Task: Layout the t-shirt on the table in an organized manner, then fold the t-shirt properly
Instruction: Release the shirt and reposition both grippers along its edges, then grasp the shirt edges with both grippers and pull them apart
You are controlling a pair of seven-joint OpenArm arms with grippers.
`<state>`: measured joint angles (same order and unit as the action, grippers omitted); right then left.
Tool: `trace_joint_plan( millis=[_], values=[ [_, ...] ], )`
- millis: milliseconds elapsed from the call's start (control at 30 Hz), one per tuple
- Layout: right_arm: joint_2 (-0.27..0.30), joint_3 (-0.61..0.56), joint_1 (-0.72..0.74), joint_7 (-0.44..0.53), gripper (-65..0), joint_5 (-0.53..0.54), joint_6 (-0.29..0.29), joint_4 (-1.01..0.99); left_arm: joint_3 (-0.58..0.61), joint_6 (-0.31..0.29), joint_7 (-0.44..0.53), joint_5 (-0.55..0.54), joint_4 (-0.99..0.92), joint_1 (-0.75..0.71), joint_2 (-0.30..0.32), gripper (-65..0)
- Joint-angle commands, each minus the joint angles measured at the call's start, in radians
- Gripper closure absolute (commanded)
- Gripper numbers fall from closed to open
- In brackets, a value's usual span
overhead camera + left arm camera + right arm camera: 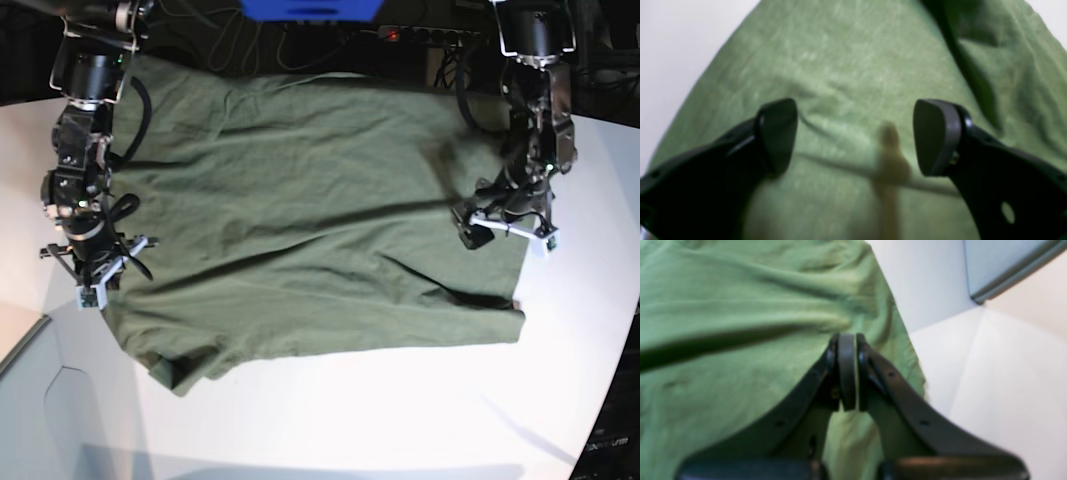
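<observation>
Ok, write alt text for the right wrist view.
The right gripper, its jaws shut above the olive-green t-shirt, fills the lower centre of a blurred close-up. The wrinkled shirt covers the left side, and the white table shows on the right.

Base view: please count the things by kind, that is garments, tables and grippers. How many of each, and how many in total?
T-shirt: 1
Table: 1
Grippers: 2, the left gripper and the right gripper
Total: 4
</observation>
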<state>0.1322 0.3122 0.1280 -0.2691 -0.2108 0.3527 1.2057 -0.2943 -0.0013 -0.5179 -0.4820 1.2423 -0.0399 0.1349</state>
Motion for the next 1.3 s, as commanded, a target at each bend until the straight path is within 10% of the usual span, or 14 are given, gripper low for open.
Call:
trace_joint_plan(
  millis=[0, 633, 933, 1267],
  values=[
    [0.008, 0.003, 0.015, -0.006, 0.0, 0.001, 0.030, 0.020, -0.003, 0.007, -0.006, 0.018, -0.011, 0.005, 0.006, -52.6],
    [0.008, 0.003, -0.015, -0.048, 0.0, 0.003, 0.085, 0.015, 0.002, 0.002, 0.354, 0.108, -0.714, 0.355, 0.047, -52.8],
    [0.007, 0.003, 0.114, -0.043, 0.0, 0.006, 0.087, -0.134, -0.003, 0.001, 0.265, 0.104, -0.620, 0.406, 0.053, -52.8],
    [0.010, 0.000, 0.385, 0.067, 0.0, 0.001, 0.087, -0.478, -0.145, 0.002, -0.029, -0.017, 0.017, 0.070, 0.047, -52.8]
  ],
)
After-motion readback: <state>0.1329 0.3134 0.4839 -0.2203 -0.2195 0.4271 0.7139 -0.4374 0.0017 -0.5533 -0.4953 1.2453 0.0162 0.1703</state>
